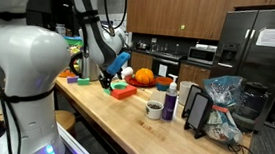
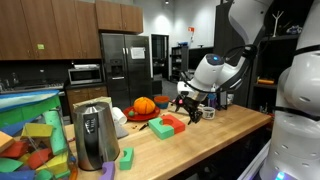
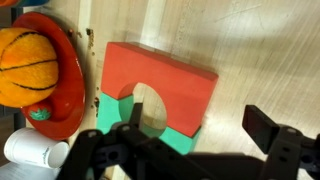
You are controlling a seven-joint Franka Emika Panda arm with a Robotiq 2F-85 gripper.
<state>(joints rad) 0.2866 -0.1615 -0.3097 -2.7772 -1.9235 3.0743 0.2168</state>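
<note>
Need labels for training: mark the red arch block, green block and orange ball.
red arch block (image 3: 165,70), wrist view, flat face above the arch
green block (image 3: 113,108), wrist view, left end
orange ball (image 3: 25,65), wrist view, centre

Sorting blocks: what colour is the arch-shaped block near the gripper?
Red arch-shaped block; wrist view shows best.

An exterior view looks mid-range along the wooden counter (image 1: 124,121) toward the fridge (image 1: 260,48). An exterior view behind the kettle (image 2: 93,135) faces back, seemingly from the opposite end. The wrist view looks straight down, close. All share the red block (image 1: 123,92) and orange ball (image 1: 144,77)
</note>
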